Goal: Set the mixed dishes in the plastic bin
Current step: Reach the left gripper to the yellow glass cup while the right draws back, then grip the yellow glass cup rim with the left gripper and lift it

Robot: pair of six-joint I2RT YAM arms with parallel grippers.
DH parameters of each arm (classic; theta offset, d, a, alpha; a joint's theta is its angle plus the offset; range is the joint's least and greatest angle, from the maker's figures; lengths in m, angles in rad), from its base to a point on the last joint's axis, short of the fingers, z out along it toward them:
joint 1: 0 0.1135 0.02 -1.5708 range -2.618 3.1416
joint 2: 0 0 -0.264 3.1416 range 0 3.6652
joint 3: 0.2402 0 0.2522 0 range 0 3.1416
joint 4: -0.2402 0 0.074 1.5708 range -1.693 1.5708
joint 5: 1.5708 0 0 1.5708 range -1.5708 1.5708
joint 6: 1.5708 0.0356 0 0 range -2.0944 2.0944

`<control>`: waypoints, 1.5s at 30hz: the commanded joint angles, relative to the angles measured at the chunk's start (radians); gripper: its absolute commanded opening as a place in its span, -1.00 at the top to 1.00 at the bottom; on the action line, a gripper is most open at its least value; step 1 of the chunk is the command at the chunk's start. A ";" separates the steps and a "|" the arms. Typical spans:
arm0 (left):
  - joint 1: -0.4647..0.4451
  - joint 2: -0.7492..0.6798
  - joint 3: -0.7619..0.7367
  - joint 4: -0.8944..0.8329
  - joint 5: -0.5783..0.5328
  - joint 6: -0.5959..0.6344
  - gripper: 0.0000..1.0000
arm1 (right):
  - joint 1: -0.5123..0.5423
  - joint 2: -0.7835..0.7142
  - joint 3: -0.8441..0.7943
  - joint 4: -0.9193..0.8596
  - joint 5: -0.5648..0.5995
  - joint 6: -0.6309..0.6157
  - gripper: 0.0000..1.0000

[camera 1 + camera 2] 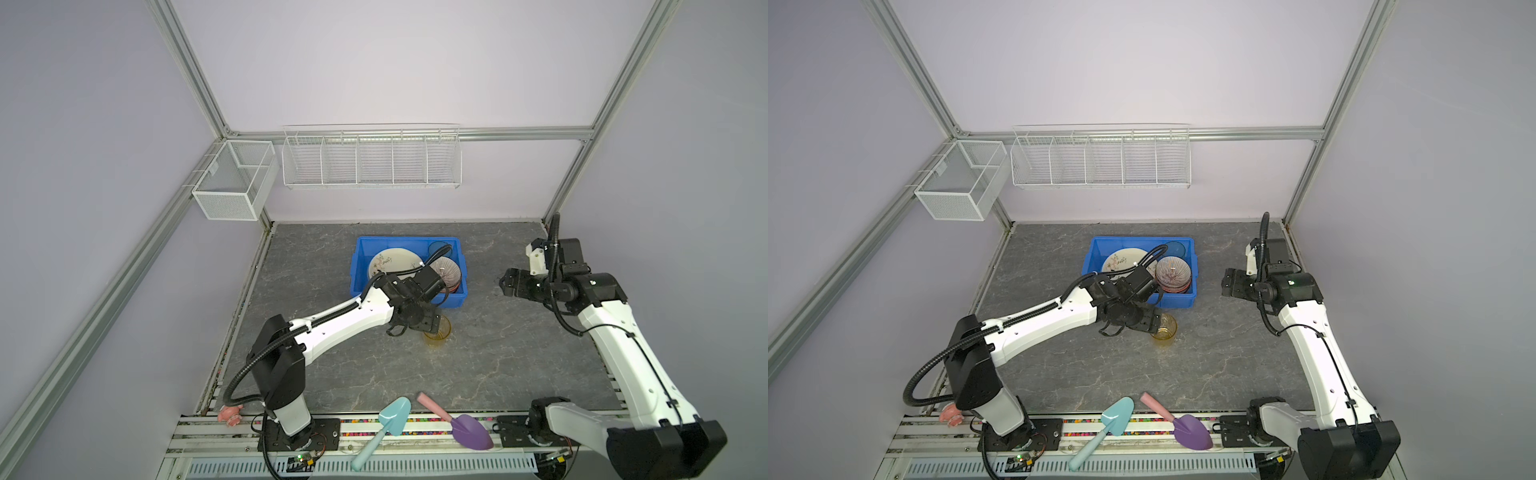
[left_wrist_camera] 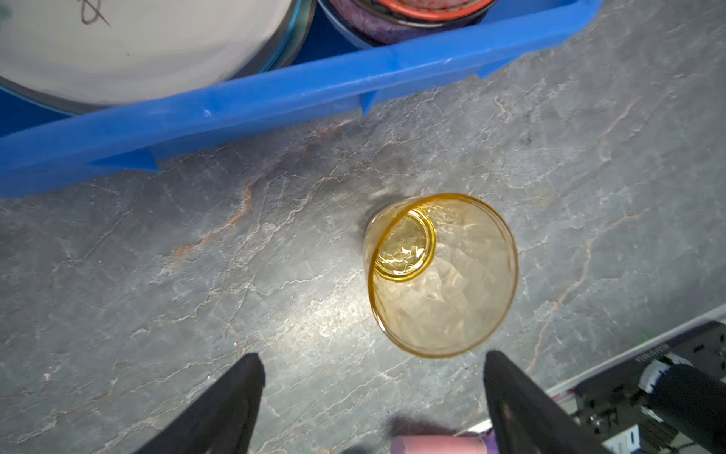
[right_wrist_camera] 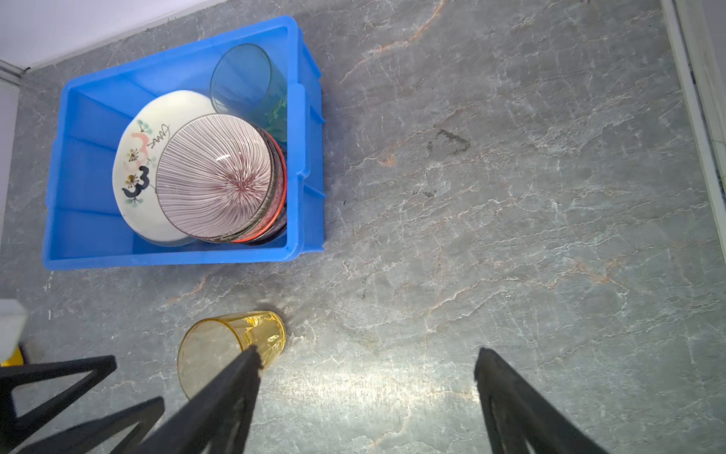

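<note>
The amber tumbler [image 2: 442, 275] stood upright on the bench [image 1: 498, 353], long axis vertical and mouth up. It was just outside the near wall of the blue bin [image 2: 275, 98], towards that wall's right end. In both top views the left jaws hung over the glass's left side. In the left wrist view they were spread apart and empty. The glass was seen ahead of the fingertips [image 2: 251, 365], not yet between them, and offset towards one finger rather than centred in the gap. The left arm was judged far the nearer. The right jaws, also wide apart and empty, stood well away beyond the bin's right wall, towards the bench's right edge.

A sideways correction and a descent were judged necessary before the left jaws could close on the glass.

Inside the bin a cream scribbled plate [image 3: 131, 177] lay partly under a pink-ribbed bowl [image 3: 216, 177], which was stacked on other bowls at the near right corner. A green tumbler [image 3: 243, 78] stood in the far right corner. The near wall and the bowl stack just behind it were judged the main obstacles to the transfer. Bare floor was seen along the bin's left wall.

A teal shovel [image 1: 392, 417] and a purple shovel [image 1: 469, 430] lay at the bench's near edge, well apart from the glass.
</note>
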 commanded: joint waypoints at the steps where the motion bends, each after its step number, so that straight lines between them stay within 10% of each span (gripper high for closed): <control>1: 0.001 0.040 0.010 0.020 -0.034 -0.027 -0.64 | -0.023 -0.016 -0.022 -0.013 -0.054 -0.036 -0.77; 45: -0.005 0.087 -0.036 0.046 -0.028 -0.056 0.69 | -0.115 0.027 -0.107 0.056 -0.159 -0.056 -0.76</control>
